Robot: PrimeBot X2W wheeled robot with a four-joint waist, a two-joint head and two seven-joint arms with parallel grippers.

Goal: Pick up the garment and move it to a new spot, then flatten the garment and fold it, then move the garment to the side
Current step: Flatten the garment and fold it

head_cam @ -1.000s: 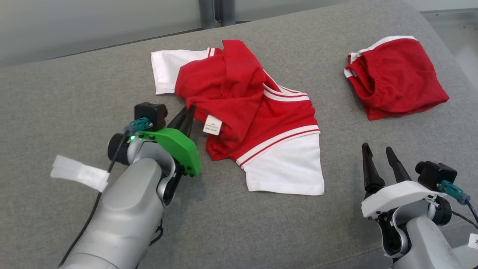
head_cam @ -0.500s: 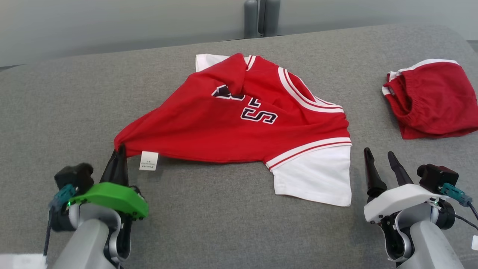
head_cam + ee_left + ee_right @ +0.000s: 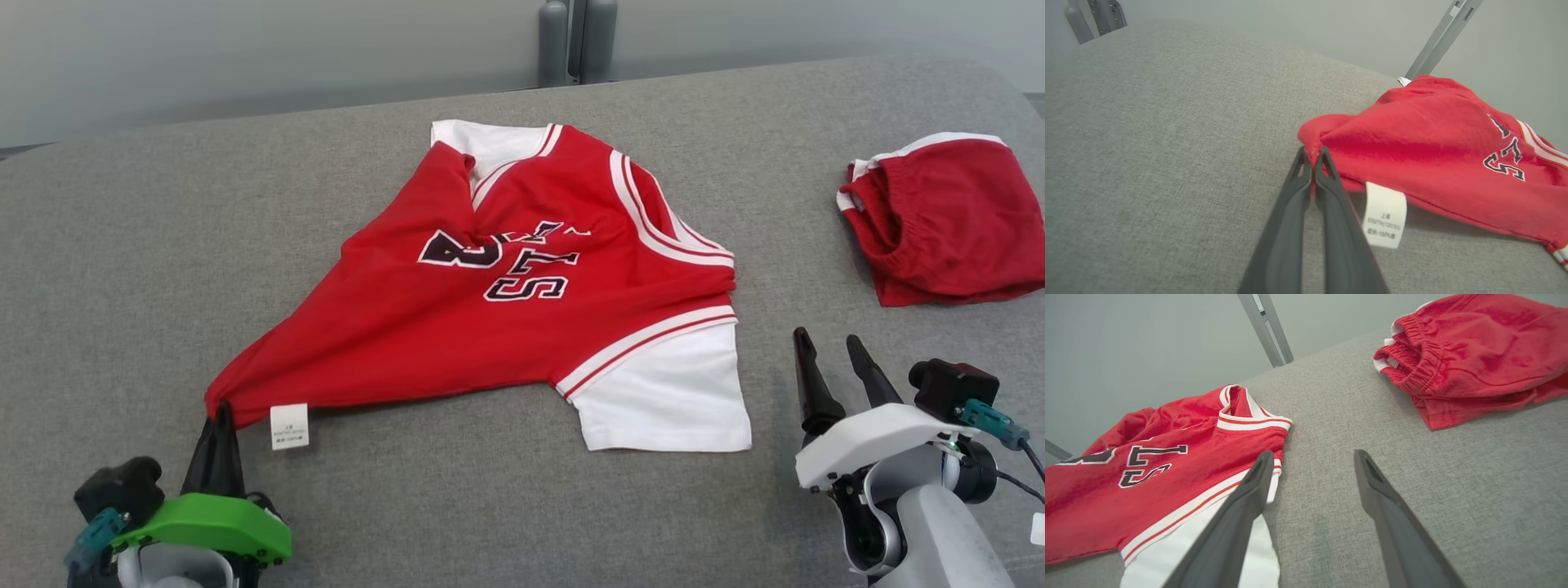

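While the left hand (image 3: 220,408) clamps a hem corner of the red jersey (image 3: 506,327) beside its white label (image 3: 289,426), the jersey lies stretched across the grey desk (image 3: 147,245); the right hand (image 3: 826,336) hovers spread wide near its white sleeve (image 3: 669,400)

The garment (image 3: 490,327) is soft, matt red cloth with white cloth sleeves and a smooth white label (image 3: 289,425). The tabletop (image 3: 163,245) is covered in coarse grey woven fabric. My left gripper (image 3: 220,408) and right gripper (image 3: 825,335) are matt dark plastic.
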